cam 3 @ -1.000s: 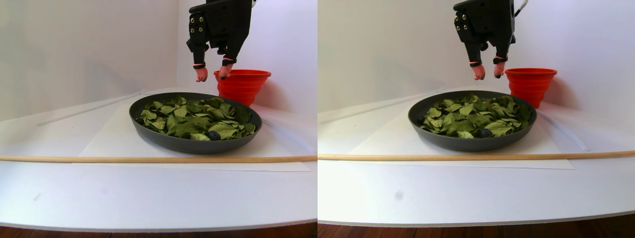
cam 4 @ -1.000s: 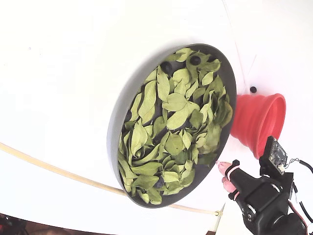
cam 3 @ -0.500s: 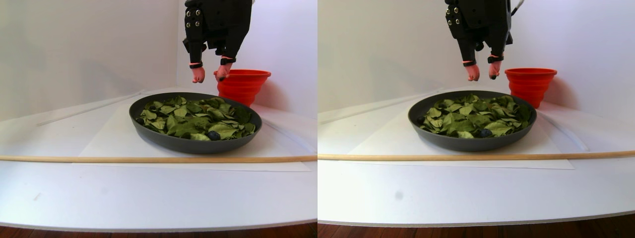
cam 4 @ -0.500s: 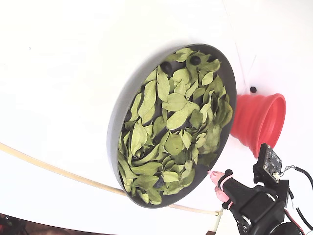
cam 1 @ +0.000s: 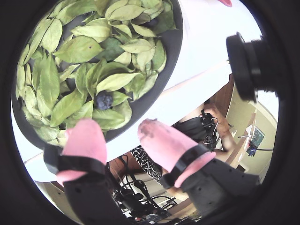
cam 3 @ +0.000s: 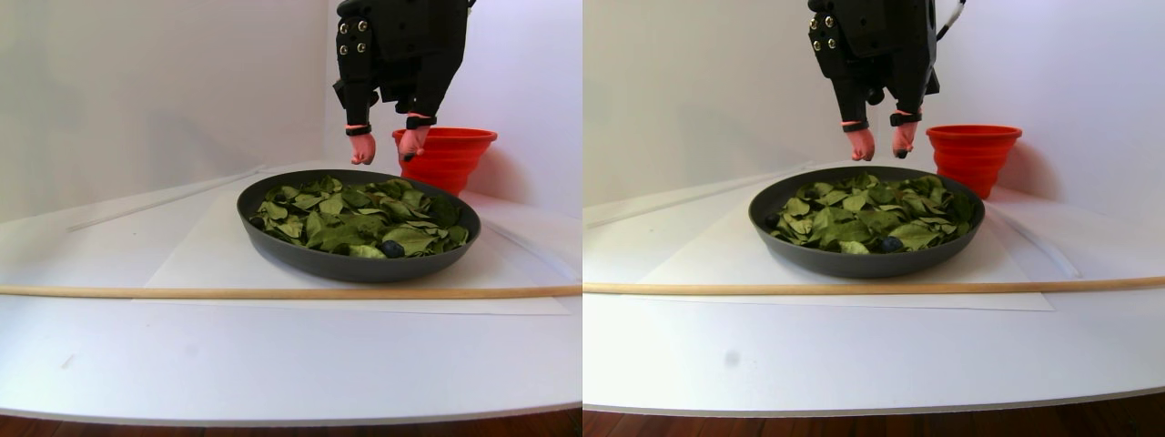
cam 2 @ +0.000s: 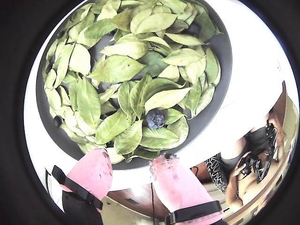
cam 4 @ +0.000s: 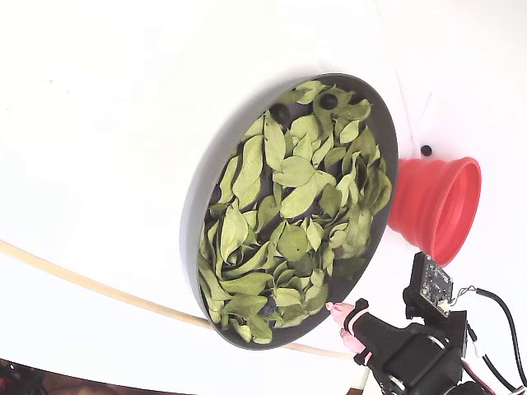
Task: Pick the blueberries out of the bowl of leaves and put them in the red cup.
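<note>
Pincer (cam 2: 132, 176): spread apart, empty, pink-tipped, hanging over the bowl's (cam 2: 220, 101) rim.
Blueberry (cam 2: 154, 119): exposed among leaves (cam 2: 117, 68), just ahead of the fingertips.
Red cup (cam 4: 436, 207): beside bowl on the counter (cam 4: 99, 123).

We see clear air between the gripper (cam 3: 383, 153) and the bowl (cam 3: 273, 244); leaves (cam 2: 117, 70) crowd round the berry (cam 2: 154, 119), and the cup (cam 3: 446, 157) stands behind.
</note>
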Controlling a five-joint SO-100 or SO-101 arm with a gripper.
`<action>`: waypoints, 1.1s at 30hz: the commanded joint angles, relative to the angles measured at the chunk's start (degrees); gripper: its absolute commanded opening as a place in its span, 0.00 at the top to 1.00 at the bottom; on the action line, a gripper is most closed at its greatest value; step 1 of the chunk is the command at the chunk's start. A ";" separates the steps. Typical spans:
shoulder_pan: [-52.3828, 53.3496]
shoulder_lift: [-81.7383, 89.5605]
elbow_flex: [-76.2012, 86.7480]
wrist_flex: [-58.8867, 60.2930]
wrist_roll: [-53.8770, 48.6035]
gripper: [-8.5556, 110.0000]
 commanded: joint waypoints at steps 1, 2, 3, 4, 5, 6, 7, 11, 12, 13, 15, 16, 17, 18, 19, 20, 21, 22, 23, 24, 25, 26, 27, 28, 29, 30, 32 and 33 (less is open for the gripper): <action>1.41 5.71 -0.18 0.09 -0.62 0.80; 1.58 5.54 0.00 0.09 -0.79 0.80; 1.76 5.45 0.26 0.00 -0.88 0.79; 1.76 5.27 0.26 0.00 -0.88 0.79; 1.85 5.01 0.35 0.00 -0.97 0.79; 2.02 4.83 0.44 0.00 -1.05 0.79; 2.20 4.66 0.53 0.00 -1.05 0.79; 2.72 3.25 0.62 -0.53 -1.41 0.79; 2.90 2.90 0.62 -0.62 -1.49 0.79; 3.08 2.55 0.62 -0.88 -1.58 0.79; 3.34 1.76 0.62 -1.23 -1.67 0.78; 3.52 1.41 0.62 -1.58 -1.67 0.78; 3.60 0.97 0.62 -1.76 -1.67 0.78; 3.69 0.53 0.53 -1.85 -1.67 0.78; 3.87 0.18 0.53 -2.11 -1.58 0.78; 3.87 -0.09 0.62 -2.20 -1.49 0.78; 3.87 -0.35 0.70 -2.37 -1.49 0.78; 3.87 -0.70 0.88 -2.72 -1.41 0.78; 3.87 -1.05 0.88 -2.90 -1.23 0.78; 3.87 -1.49 0.88 -3.08 -1.23 0.78; 3.87 -2.20 0.97 -3.60 -1.23 0.78; 3.87 -2.81 0.97 -4.13 -1.14 0.78; 3.87 -3.34 1.05 -4.75 -1.14 0.78; 3.87 -3.96 1.14 -5.45 -1.14 0.78; 3.87 -4.57 1.14 -5.80 -1.05 0.78; 3.78 -5.19 0.88 -5.98 -0.97 0.78; 3.69 -6.15 0.70 -6.59 -0.79 0.78; 3.69 -6.50 0.70 -6.94 -0.70 0.78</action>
